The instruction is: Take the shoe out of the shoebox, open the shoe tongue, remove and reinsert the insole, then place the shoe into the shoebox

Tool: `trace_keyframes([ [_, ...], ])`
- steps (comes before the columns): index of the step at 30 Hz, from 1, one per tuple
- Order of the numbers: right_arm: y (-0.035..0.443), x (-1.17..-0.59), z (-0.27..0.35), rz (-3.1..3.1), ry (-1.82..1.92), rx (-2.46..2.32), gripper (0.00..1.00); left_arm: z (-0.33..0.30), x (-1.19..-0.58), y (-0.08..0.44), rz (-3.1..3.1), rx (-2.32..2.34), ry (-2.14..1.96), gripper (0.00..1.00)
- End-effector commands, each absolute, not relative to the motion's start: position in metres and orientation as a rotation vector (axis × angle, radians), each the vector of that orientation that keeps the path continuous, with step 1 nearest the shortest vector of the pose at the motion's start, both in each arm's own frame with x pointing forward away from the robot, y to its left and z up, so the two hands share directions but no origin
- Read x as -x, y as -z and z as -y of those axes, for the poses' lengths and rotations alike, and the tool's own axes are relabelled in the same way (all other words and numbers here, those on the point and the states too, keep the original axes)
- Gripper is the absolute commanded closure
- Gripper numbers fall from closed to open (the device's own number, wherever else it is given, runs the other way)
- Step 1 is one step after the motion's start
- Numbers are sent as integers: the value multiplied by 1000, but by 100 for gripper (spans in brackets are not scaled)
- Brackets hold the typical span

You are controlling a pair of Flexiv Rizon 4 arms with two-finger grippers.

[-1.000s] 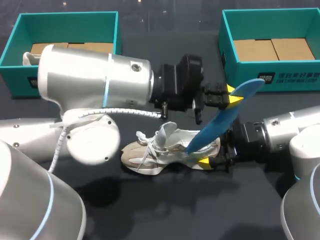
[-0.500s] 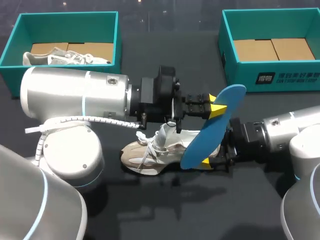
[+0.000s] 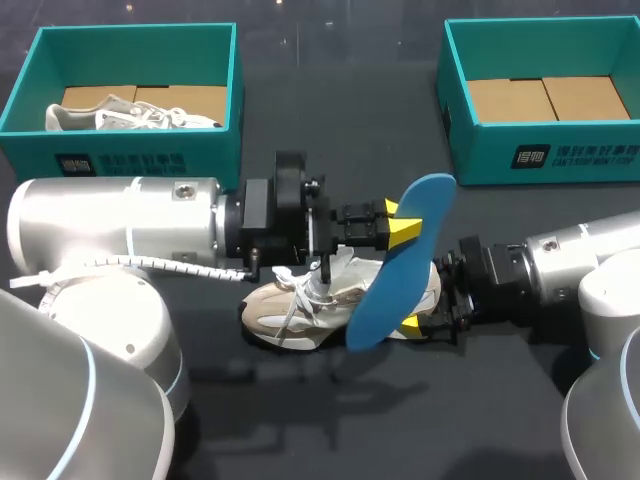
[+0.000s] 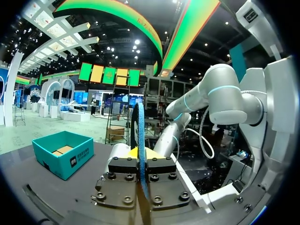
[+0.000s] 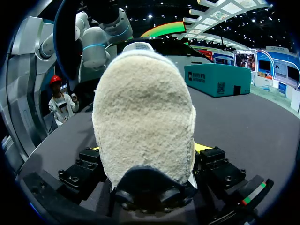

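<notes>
The left gripper (image 3: pixel 397 228) is closed narrowly on the blue insole (image 3: pixel 398 270), which is seen edge-on between its fingers in the left wrist view. The right gripper (image 3: pixel 424 318) is closed on the heel of the shoe (image 3: pixel 300 305), one finger at each side.

Over the last second the left gripper has been drawn back toward its own side. The insole has thereby been carried from beside the right shoebox (image 3: pixel 545 165) to a position over the shoe's heel end. Removal is judged complete and reinsertion is being approached.

The shoe lies on the table (image 3: pixel 300 420), outside both shoeboxes. Its long axis runs across the table, toe toward the left arm. The insole's long axis stands steeply, with the upper end leaning toward the right shoebox.
</notes>
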State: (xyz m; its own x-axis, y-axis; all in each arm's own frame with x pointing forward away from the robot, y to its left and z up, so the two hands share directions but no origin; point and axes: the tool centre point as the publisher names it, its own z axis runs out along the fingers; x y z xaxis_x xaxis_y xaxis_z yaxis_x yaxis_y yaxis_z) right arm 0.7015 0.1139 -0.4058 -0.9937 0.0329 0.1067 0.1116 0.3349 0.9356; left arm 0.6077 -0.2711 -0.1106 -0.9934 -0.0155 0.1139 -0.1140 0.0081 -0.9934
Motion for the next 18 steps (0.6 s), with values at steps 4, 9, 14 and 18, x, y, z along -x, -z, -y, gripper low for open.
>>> trace_keyframes([
  [4, 407, -701, -115, 2513, 1763, 137, 100, 255, -600, 119, 2129, -149, -2201, 100],
  [9, 407, -701, -115, 2513, 1763, 137, 100, 246, -591, 125, 2117, -181, -2197, 100],
  [14, 407, -701, -115, 2513, 1763, 137, 100, 234, -585, 125, 2098, -181, -2187, 100],
  [18, 407, -701, -115, 2513, 1763, 137, 100, 229, -584, 125, 2078, -171, -2183, 100],
])
